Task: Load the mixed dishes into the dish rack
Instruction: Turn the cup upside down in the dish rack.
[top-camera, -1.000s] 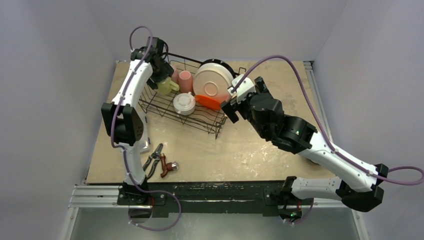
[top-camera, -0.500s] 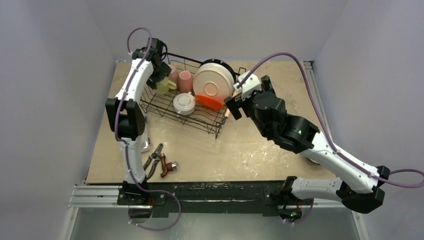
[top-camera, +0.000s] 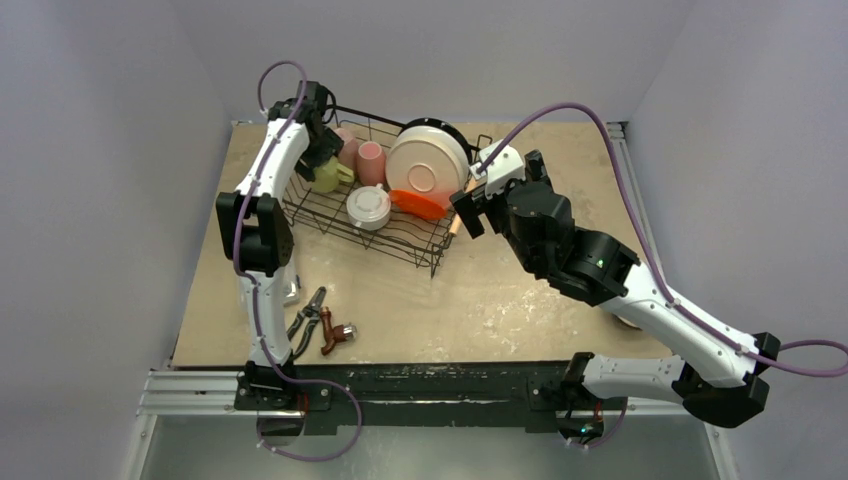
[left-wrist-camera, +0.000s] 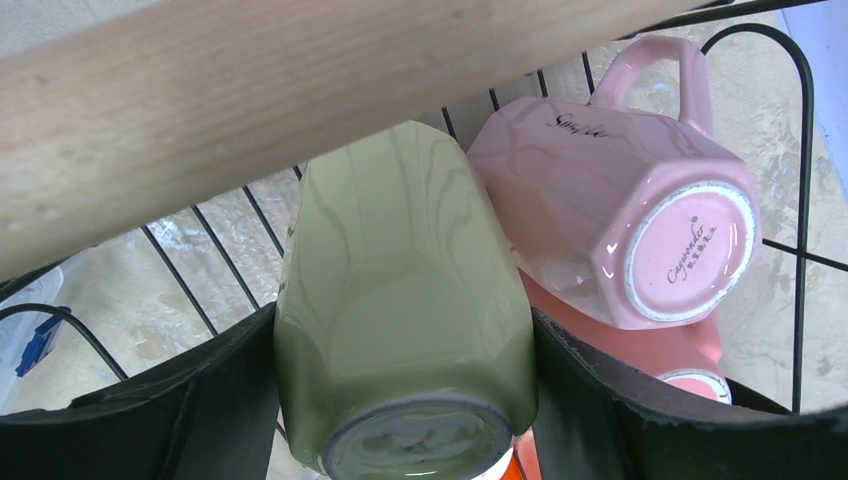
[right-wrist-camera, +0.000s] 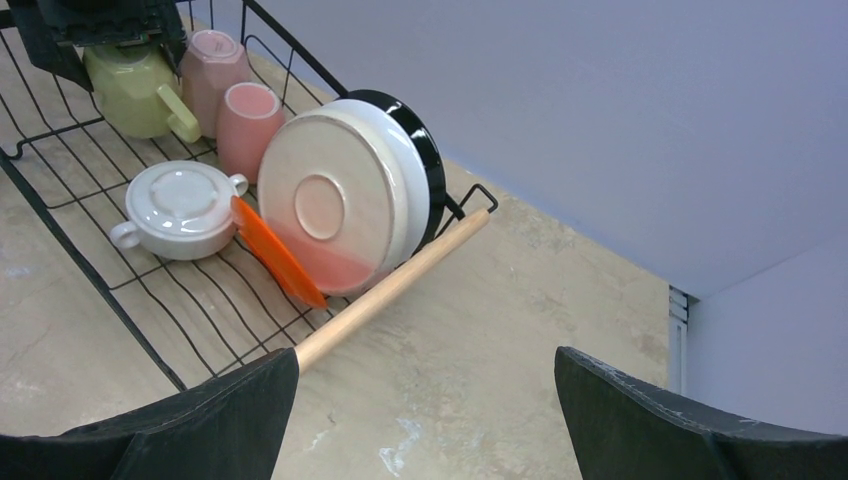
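At the dish rack (top-camera: 360, 238)'s far left corner, the left tool (left-wrist-camera: 405, 340) has its jaws closed across the body of the yellow-green mug (left-wrist-camera: 400, 260), one finger on each side. The mug's base faces the wrist camera, just under the rack's left wooden handle (left-wrist-camera: 250, 110).

I judge the mug to be rigid glazed ceramic, fairly light, slick and easy to chip against wire. Opposite flat facets give the surest hold, not the handle.

Touching it on the right is a pink mug (left-wrist-camera: 620, 210). Toward the rack's middle sits the white two-handled bowl (right-wrist-camera: 180, 205), base up. Right of that, the red plate (right-wrist-camera: 275, 255) leans against the cream plate (right-wrist-camera: 335, 205), which stands on edge.

Just outside the rack's right wooden handle (right-wrist-camera: 390, 285), the right tool (right-wrist-camera: 425, 400) hangs over the surface (right-wrist-camera: 480, 380) with its jaws spread wide, holding nothing.
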